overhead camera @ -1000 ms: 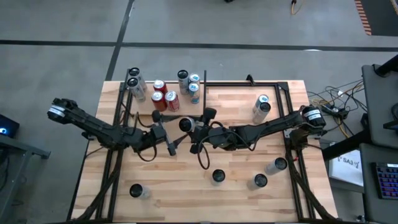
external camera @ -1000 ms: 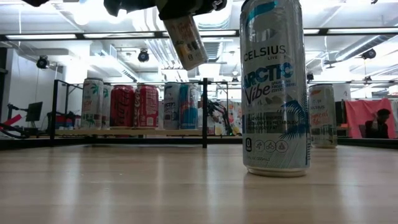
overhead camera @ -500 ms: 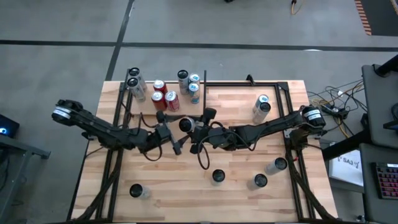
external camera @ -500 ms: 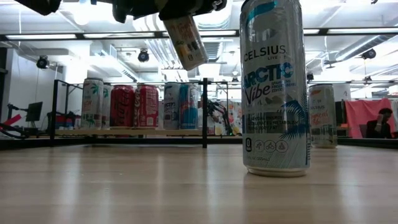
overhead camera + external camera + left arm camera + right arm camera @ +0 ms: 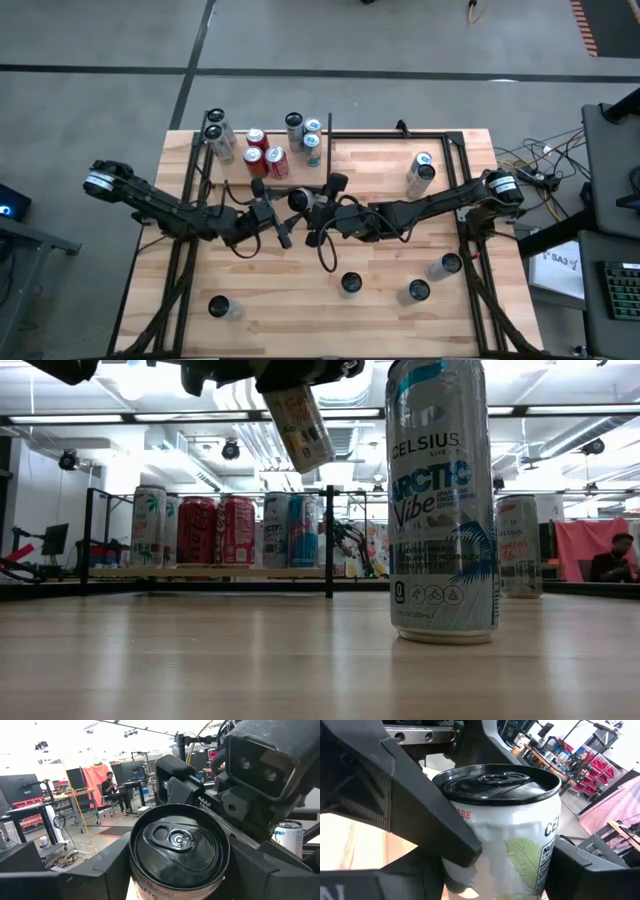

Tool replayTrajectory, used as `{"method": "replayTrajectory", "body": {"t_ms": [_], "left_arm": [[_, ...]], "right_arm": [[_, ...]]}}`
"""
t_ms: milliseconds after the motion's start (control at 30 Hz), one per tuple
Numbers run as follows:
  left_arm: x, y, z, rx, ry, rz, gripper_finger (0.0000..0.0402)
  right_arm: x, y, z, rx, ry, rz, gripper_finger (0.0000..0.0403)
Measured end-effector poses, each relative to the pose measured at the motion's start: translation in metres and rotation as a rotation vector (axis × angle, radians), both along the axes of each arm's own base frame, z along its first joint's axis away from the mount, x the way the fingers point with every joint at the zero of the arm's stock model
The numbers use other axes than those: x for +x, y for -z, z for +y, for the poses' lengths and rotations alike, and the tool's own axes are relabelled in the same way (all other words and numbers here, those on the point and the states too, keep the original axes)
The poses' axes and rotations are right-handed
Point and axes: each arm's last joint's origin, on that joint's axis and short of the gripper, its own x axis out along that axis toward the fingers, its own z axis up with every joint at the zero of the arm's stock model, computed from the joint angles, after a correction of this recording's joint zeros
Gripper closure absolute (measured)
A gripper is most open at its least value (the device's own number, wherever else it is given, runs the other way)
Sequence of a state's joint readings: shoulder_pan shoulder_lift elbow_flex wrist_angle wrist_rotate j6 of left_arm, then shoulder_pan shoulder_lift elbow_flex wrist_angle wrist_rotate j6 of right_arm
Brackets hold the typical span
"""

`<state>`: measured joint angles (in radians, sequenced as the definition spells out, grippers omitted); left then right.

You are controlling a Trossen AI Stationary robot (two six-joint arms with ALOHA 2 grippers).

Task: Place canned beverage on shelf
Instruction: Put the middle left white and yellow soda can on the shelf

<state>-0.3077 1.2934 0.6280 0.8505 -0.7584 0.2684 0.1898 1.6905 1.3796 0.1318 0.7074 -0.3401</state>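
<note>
Above table centre: left hand (image 5: 290,222), right hand (image 5: 308,212) both gripping can (image 5: 298,202).

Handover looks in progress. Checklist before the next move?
1. Right gripper shut on the white leaf-print canned beverage: ok.
2. Left gripper lined up on the can: ok.
3. Left gripper's hold firm: cannot tell.
4. Can upright: not ok, tilted in the low view.
5. Can clear of the wooden table: ok, held well above it.
6. Bare room on the pale plywood shelf: ok.
</note>
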Motion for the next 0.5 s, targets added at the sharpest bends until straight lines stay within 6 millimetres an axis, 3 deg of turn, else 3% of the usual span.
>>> {"method": "replayTrajectory", "body": {"t_ms": [267, 500], "left_arm": [[-0.008, -0.006, 0.003, 0.001, -0.023, 0.024, 0.0168], [-0.042, -0.021, 0.016, -0.046, -0.138, 0.107, 0.0168]], "right_arm": [[-0.001, -0.002, 0.000, 0.000, 0.001, -0.005, 0.0094], [-0.011, -0.018, -0.001, 0.025, 0.005, -0.043, 0.0083]]}}
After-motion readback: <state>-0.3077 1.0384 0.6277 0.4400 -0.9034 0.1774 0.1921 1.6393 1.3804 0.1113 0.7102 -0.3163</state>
